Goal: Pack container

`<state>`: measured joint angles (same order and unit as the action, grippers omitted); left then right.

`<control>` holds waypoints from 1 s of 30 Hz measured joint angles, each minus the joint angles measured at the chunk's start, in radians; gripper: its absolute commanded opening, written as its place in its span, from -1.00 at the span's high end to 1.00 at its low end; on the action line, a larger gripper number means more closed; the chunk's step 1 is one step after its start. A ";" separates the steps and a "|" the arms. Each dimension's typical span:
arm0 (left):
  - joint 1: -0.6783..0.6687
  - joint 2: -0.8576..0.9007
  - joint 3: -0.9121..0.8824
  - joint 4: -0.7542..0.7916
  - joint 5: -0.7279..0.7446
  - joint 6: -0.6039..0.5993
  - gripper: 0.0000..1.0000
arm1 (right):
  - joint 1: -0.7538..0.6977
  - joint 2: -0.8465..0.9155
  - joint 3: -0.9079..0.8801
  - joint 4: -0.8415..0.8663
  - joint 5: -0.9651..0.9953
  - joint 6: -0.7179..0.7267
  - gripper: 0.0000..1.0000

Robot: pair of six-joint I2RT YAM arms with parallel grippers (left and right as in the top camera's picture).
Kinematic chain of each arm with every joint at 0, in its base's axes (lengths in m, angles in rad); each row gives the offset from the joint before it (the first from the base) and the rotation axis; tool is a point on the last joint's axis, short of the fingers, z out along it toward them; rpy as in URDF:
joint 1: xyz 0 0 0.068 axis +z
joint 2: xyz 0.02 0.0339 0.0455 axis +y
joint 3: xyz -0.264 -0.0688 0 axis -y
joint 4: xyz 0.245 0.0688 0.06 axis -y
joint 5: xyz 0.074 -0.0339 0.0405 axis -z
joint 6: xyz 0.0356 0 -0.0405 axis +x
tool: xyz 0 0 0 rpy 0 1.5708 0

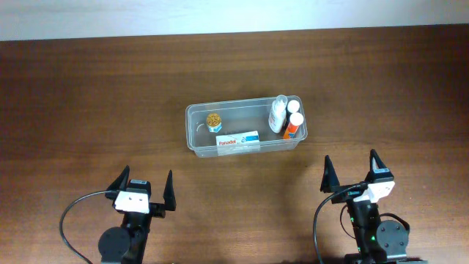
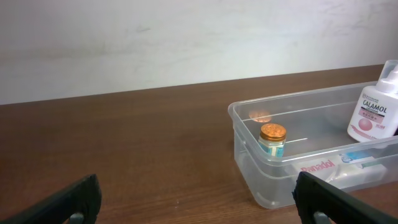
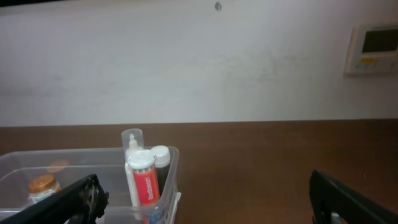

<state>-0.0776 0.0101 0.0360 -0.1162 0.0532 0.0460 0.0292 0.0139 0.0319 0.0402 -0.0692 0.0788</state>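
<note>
The container (image 1: pixel 234 103) is seen at the middle of the bench, loaded with a small jar (image 1: pixel 213 119), a box (image 1: pixel 238 138) and bottles (image 1: pixel 277 116). By the near edge, the left gripper (image 1: pixel 146 180) and right gripper (image 1: pixel 352 172) are held wide open, nothing gripped.

tub (image 1: pixel 242 103) sits mid-bench (image 1: pixel 88 95) | little jar (image 1: pixel 213 119) in its left end | flat box (image 1: pixel 238 138) along the near wall, middle-ish | big bottle (image 1: pixel 277 115) in the right end, two small bottles (image 1: pixel 292 128) just right of it | left pincer (image 1: pixel 148 176) and right pincer (image 1: pixel 351 161) on the near side, both well apart from the tub
</note>
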 measured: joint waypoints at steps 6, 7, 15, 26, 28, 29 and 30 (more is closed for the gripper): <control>0.000 0.000 0.000 0.000 0.000 0.000 -0.99 | 0.000 0.000 -0.019 -0.016 0.000 0.000 -0.97; 0.000 0.000 0.000 0.000 0.000 0.000 -0.99 | 0.000 0.000 -0.019 -0.019 0.000 0.000 -0.97; 0.000 0.000 0.000 0.000 0.000 0.000 -0.99 | 0.000 -0.002 -0.020 -0.108 0.000 0.001 -0.97; 0.000 0.000 0.000 0.000 0.000 0.000 -0.99 | 0.000 -0.002 -0.020 -0.108 0.000 0.000 -0.97; 0.000 0.000 0.000 0.000 0.000 0.000 -0.99 | 0.000 -0.002 -0.020 -0.108 0.000 0.000 -0.97; 0.000 0.000 0.000 0.000 0.000 0.000 -0.99 | 0.000 -0.002 -0.020 -0.108 0.000 0.000 -0.97; 0.000 0.000 0.000 0.000 0.000 0.000 -0.99 | 0.000 -0.002 -0.020 -0.108 0.000 0.000 -0.97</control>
<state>-0.0776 0.0101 0.0360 -0.1162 0.0532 0.0460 0.0292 0.0124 0.0120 -0.0681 -0.0692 0.0784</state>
